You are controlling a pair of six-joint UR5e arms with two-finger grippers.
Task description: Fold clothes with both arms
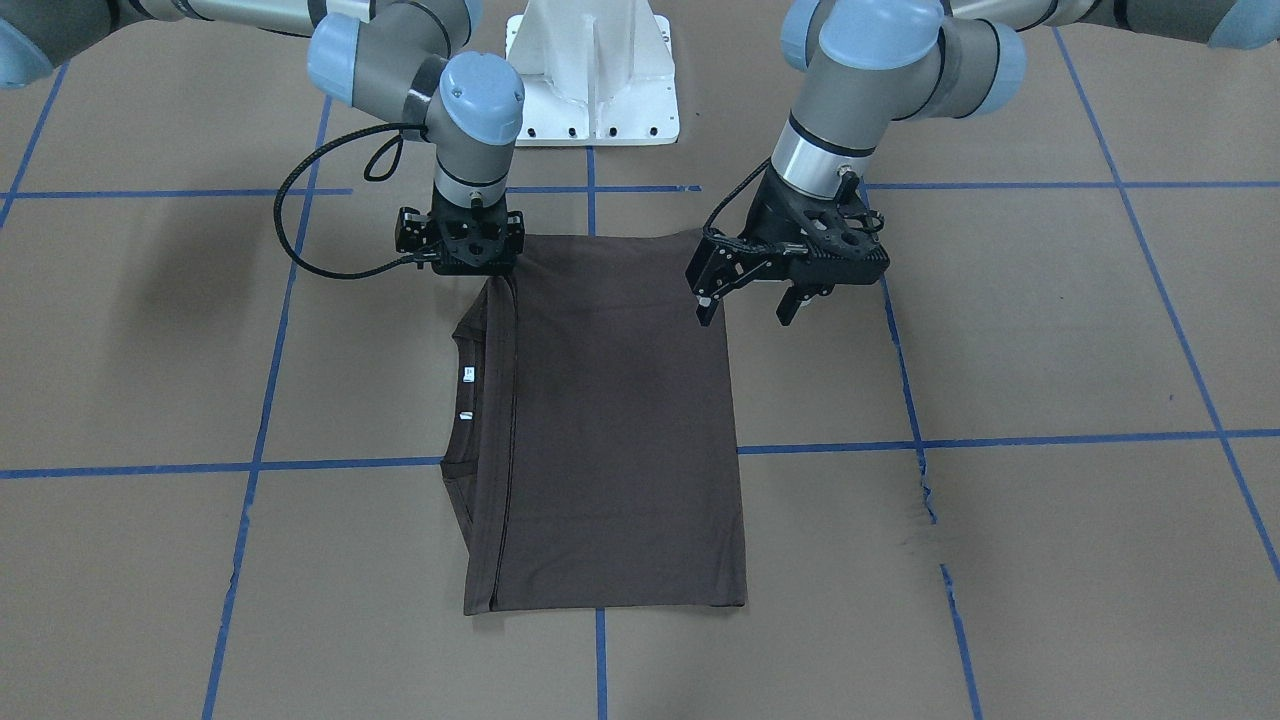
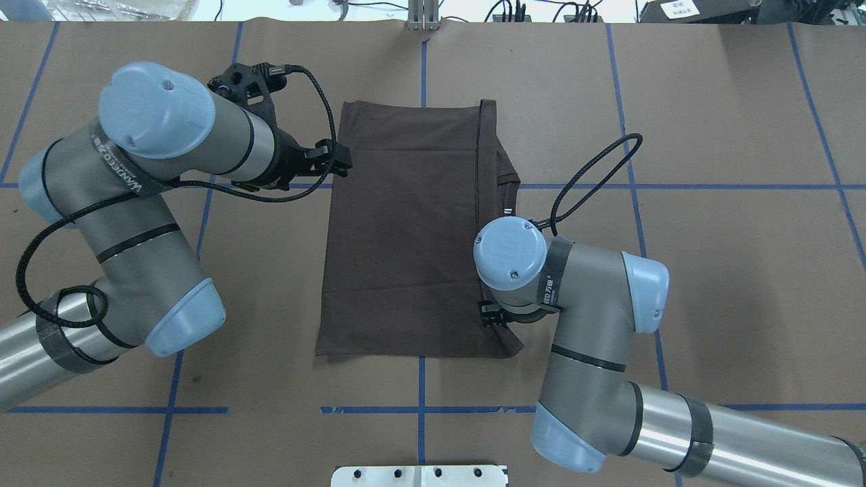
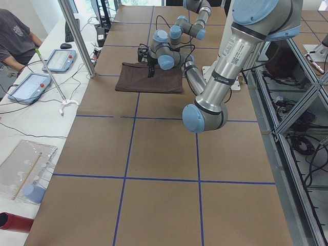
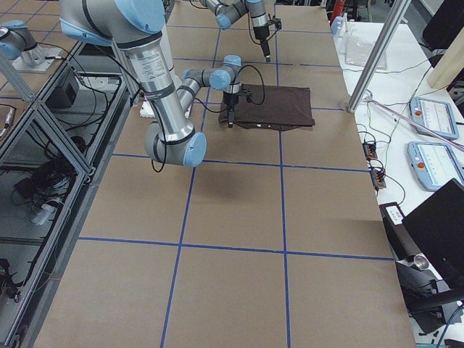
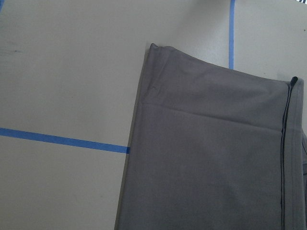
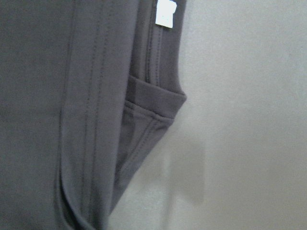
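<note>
Nearest the white base (image 1: 592, 80), you have the right gripper (image 1: 472, 255) pointing straight down onto the near right corner of the T-shirt (image 2: 406, 237), by the seam where the folded-over panel meets the collar side. It cannot be told from these views whether its fingertips are clenched on cloth or merely pressing it. I judge it is placed there to anchor or take that corner for a crosswise fold. Further out, the left gripper (image 1: 748, 305) hangs above the shirt's left edge, its fingers (image 1: 705, 305) spread apart and holding nothing, apparently readied for the matching grip. The shirt itself lies flat at the centre of the table (image 1: 1050, 330), already folded lengthwise into a narrow rectangle, with the collar (image 1: 455, 400) and white labels (image 1: 467, 375) showing along its right side. Its far edge lies square, with neither gripper on it.
</note>
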